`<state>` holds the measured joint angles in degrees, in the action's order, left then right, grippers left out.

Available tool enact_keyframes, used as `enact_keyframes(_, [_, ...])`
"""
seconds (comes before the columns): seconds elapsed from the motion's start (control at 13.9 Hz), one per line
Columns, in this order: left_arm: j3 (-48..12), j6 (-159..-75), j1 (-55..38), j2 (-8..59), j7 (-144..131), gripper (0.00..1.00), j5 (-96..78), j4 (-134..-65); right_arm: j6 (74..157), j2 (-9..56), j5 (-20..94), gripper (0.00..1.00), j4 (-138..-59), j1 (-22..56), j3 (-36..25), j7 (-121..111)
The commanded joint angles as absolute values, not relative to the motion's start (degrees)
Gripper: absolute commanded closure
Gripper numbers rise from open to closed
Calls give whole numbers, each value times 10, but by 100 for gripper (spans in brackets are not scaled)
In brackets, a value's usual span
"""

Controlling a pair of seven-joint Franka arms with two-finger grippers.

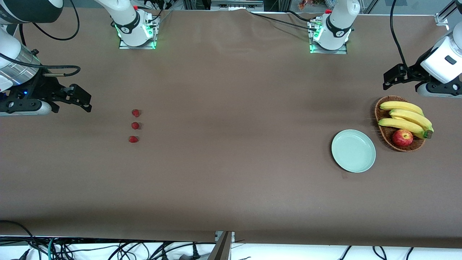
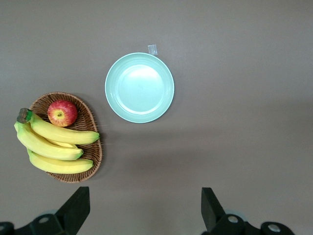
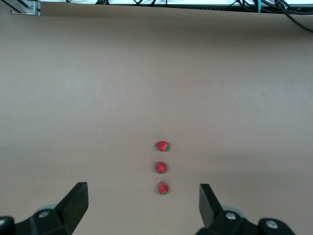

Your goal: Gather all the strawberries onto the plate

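Three strawberries lie in a short row toward the right arm's end of the table: one [image 1: 135,113] [image 3: 163,188] farthest from the front camera, one [image 1: 135,125] [image 3: 160,167] in the middle, one [image 1: 133,139] [image 3: 162,146] nearest. The pale mint plate [image 1: 353,150] [image 2: 139,87] sits empty toward the left arm's end. My right gripper [image 1: 85,99] [image 3: 143,208] hangs open above the table beside the strawberries, nothing between its fingers. My left gripper [image 1: 389,79] [image 2: 145,210] hangs open, empty, over the table close to the basket.
A brown wicker basket [image 1: 382,133] [image 2: 93,147] stands beside the plate, a little farther from the front camera. It holds a bunch of bananas [image 1: 406,117] [image 2: 54,142] and a red apple [image 1: 402,137] [image 2: 62,113]. Brown cloth covers the table between berries and plate.
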<state>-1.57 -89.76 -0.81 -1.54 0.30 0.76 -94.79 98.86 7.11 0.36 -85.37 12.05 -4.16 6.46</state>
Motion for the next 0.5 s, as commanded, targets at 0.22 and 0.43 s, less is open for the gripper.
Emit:
enact_keyframes(0.22, [-17, -889, -11, -18, -4, 0, 17, -943, 988, 67, 9, 0, -853, 120, -43, 63])
enact_keyframes(0.43, [-17, -889, -8, -18, -2, 0, 17, -943, 989, 68, 6, 0, -853, 120, -43, 69])
